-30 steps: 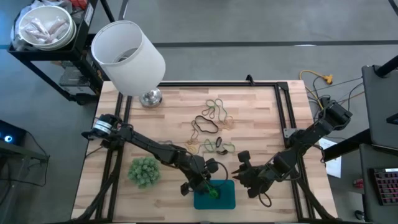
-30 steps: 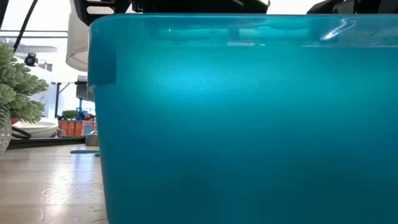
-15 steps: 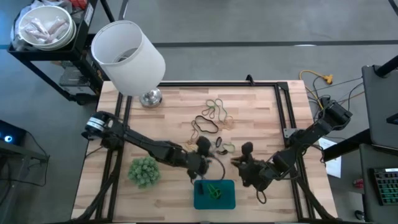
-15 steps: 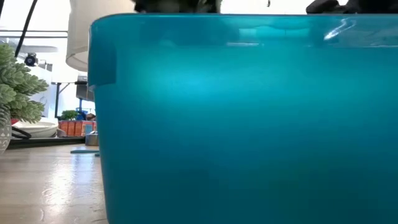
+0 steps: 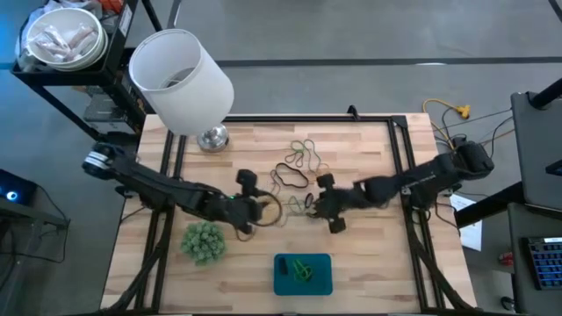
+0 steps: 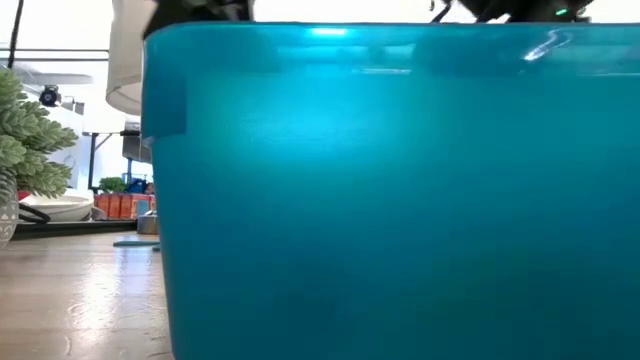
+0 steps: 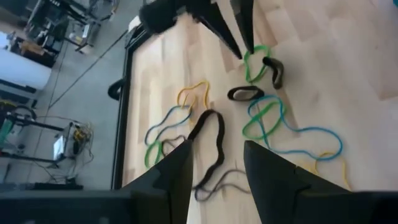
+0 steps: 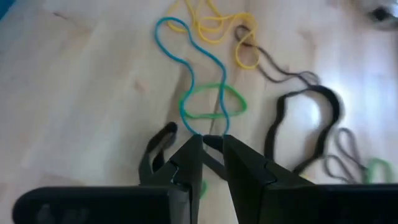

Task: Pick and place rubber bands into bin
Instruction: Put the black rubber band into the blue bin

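The teal bin (image 5: 303,274) sits near the table's near edge, with a green band (image 5: 303,269) lying in it. Its wall (image 6: 400,200) fills the low view. The loose rubber bands (image 5: 299,180) lie spread at mid-table. My left gripper (image 5: 263,209) is at their left side, open, with a black band (image 7: 211,134) ahead of its fingers (image 7: 180,171). My right gripper (image 5: 318,206) is at their right side, open by a narrow gap. Its tips (image 8: 211,140) stand over a small black band, short of the spot where a blue band (image 8: 186,68) crosses a green one (image 8: 214,99). My right gripper comes down slanting from the table's right toward the small black bands beside the blue and green ones, which lie flat on the table. I cannot tell whether the fingertips touch them.
A big white cylinder (image 5: 180,70) stands at the far left corner, and a fuzzy green ball (image 5: 204,241) lies near the left edge. Black frame rails (image 5: 399,158) run along the table's sides. There is bare wood between the bands and the bin.
My left gripper has drawn back from over the bin toward the far left, to the bands, leaving a green band lying in the bin. My right gripper has moved from beside the bin's right toward the far edge and left, to the bands.
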Tool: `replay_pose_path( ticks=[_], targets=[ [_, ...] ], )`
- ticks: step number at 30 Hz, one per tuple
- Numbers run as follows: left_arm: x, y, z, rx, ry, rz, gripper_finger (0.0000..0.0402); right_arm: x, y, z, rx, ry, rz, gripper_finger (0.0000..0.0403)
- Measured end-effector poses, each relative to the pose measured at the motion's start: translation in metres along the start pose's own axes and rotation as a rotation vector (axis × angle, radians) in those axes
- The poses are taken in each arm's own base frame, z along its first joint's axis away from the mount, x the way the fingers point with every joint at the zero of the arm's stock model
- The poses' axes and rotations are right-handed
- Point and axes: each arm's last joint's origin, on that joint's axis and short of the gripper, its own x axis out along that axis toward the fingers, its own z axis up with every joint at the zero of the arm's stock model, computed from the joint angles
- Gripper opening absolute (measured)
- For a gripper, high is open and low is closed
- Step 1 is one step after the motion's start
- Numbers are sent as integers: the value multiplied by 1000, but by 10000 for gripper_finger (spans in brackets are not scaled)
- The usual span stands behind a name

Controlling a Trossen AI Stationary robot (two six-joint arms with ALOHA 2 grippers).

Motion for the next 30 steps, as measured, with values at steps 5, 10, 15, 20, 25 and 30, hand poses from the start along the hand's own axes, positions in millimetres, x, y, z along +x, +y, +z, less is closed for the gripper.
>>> replay_pose_path(
  ticks=[5, 10, 15, 20, 25, 30],
  targets=[
    [-19, 7, -23, -77, -73, 23, 128, 5, -29, -9, 41, -21, 92, 54],
    [-32, 13, -36, -130, -144, 44, 128, 16, -37, -13, 40, -55, 183, 54],
    [-38, 16, -41, -162, -185, 54, 128, 33, -35, -21, 28, 2, 202, 54],
    [-37, 15, -42, -172, -200, 56, 128, 44, -40, -27, 35, 22, 197, 54],
    [-35, 13, -41, -169, -199, 53, 128, 48, -46, -31, 48, 36, 186, 54],
    [-34, 12, -42, -163, -195, 46, 128, 47, -47, -31, 61, 28, 200, 54]
  ],
)
